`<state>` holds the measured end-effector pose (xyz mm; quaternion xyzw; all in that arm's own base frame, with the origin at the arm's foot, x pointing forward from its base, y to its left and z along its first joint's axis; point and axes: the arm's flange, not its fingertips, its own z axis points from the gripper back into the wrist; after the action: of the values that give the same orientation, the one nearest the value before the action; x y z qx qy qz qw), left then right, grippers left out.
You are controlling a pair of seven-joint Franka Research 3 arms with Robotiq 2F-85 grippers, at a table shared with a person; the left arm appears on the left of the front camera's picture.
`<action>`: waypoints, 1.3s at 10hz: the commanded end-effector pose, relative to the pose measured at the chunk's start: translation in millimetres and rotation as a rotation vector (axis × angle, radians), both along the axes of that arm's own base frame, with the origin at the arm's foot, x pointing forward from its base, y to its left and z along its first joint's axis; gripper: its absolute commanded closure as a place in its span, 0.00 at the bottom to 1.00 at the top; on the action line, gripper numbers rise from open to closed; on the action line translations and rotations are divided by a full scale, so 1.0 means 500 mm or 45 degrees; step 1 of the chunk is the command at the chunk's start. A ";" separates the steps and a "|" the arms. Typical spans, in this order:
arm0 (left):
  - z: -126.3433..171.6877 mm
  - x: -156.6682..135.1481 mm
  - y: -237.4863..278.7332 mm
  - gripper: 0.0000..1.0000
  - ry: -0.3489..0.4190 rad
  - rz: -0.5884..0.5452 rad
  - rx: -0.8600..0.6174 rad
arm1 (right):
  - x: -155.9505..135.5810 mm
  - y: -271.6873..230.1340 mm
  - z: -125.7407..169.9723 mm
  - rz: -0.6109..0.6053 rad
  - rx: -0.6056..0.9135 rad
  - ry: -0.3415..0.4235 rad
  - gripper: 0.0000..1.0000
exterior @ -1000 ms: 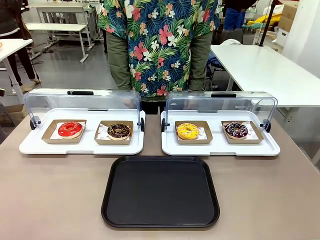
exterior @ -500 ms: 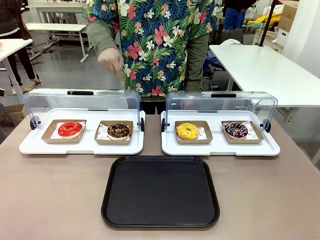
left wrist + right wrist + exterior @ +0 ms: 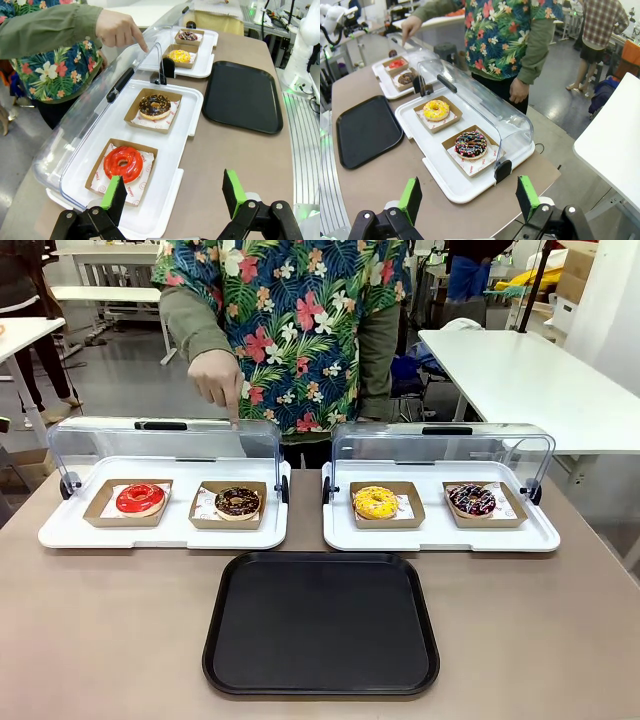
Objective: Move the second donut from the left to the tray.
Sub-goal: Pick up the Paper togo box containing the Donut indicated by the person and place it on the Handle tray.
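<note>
On white tray (image 3: 180,537): red donut (image 3: 140,498), chocolate donut (image 3: 237,502) in holders (image 3: 228,524); left end effector (image 3: 173,192), right end effector (image 3: 469,195) released.

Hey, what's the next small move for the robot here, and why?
Probably bring the open left pincer forward over the ring donut with dark chocolate glaze and pale sprinkles in its brown cardboard holder. It lies uncovered, the clear plastic lid rolled back behind it, the person's hand points down toward it, and that pincer is the nearer one.
</note>
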<state>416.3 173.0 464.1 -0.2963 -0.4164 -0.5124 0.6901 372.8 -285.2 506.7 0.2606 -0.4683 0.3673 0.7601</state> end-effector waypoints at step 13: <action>0.046 0.002 -0.083 0.00 -0.077 -0.131 0.200 | 0.002 0.000 0.002 0.003 0.009 -0.019 0.00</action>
<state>420.3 152.5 476.5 -0.2738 -0.3969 -0.5524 0.6799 373.0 -285.1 506.6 0.2607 -0.4682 0.3675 0.7602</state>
